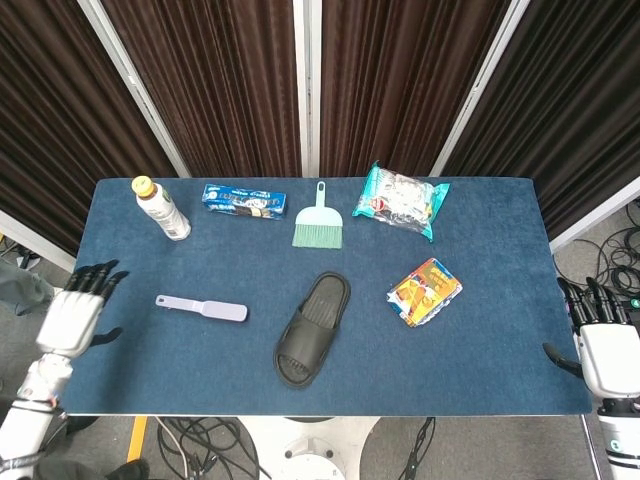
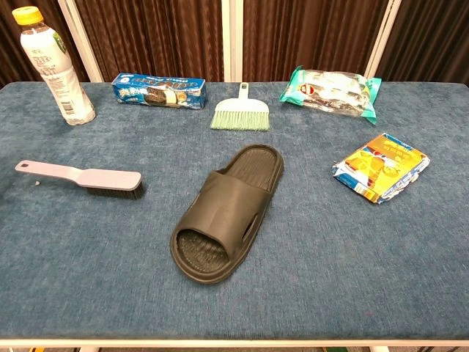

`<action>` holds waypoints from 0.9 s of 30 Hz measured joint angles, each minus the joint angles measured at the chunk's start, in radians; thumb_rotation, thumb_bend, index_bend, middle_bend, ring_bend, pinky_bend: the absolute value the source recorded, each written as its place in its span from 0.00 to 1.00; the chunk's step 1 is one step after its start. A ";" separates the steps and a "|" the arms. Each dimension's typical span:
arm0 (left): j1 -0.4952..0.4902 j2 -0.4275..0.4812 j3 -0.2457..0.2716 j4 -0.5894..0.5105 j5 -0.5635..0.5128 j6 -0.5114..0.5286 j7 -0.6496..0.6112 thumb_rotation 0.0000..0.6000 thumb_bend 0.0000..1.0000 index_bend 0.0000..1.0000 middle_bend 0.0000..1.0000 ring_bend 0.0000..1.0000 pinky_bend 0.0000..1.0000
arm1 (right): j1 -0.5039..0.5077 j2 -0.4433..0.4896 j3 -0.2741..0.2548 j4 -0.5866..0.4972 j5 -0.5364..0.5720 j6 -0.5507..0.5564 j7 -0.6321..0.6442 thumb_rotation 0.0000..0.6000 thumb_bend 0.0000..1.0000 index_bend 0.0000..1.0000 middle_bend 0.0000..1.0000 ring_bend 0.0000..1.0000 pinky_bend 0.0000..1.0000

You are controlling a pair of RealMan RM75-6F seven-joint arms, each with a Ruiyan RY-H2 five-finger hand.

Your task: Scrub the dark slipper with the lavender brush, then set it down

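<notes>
While the slipper (image 1: pixel 313 329) and brush (image 1: pixel 201 308) lie apart on the table (image 1: pixel 480 340), left hand (image 1: pixel 72 318) and right hand (image 1: pixel 601 349) hover empty, fingers spread.

The bottle (image 2: pixel 53 64) is showing in the chest view whole, clear of the picture's edge. Both hands are sitting outside that view. In the head view the right hand (image 1: pixel 603 345) is running off the right edge, and the print on the packets is too small to read.
</notes>
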 measured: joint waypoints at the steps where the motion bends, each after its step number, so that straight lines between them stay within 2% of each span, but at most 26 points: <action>1: -0.029 -0.006 -0.006 0.016 -0.004 -0.045 -0.009 1.00 0.03 0.28 0.27 0.19 0.21 | 0.000 0.002 0.001 -0.001 -0.001 0.001 -0.001 1.00 0.04 0.03 0.16 0.03 0.10; 6: -0.141 -0.042 -0.021 0.084 -0.041 -0.240 -0.028 1.00 0.03 0.38 0.37 0.27 0.35 | -0.005 0.011 0.001 -0.005 0.003 0.006 0.000 1.00 0.04 0.03 0.16 0.03 0.10; 10: -0.225 -0.075 -0.021 0.129 -0.105 -0.407 -0.011 1.00 0.03 0.39 0.39 0.29 0.35 | -0.007 0.018 0.001 -0.010 0.008 0.004 0.000 1.00 0.04 0.03 0.16 0.03 0.10; 13: -0.273 -0.101 -0.016 0.151 -0.166 -0.487 0.027 1.00 0.04 0.39 0.39 0.29 0.35 | -0.007 0.020 0.000 -0.012 0.009 0.004 0.002 1.00 0.04 0.03 0.16 0.03 0.10; 19: -0.325 -0.143 -0.004 0.180 -0.266 -0.565 0.096 1.00 0.03 0.39 0.40 0.31 0.36 | -0.006 0.017 -0.002 -0.006 0.009 -0.003 0.011 1.00 0.04 0.03 0.16 0.03 0.10; 27: -0.374 -0.170 0.012 0.189 -0.372 -0.616 0.164 1.00 0.03 0.42 0.47 0.36 0.38 | -0.007 0.009 -0.005 0.012 0.022 -0.014 0.038 1.00 0.04 0.03 0.16 0.03 0.10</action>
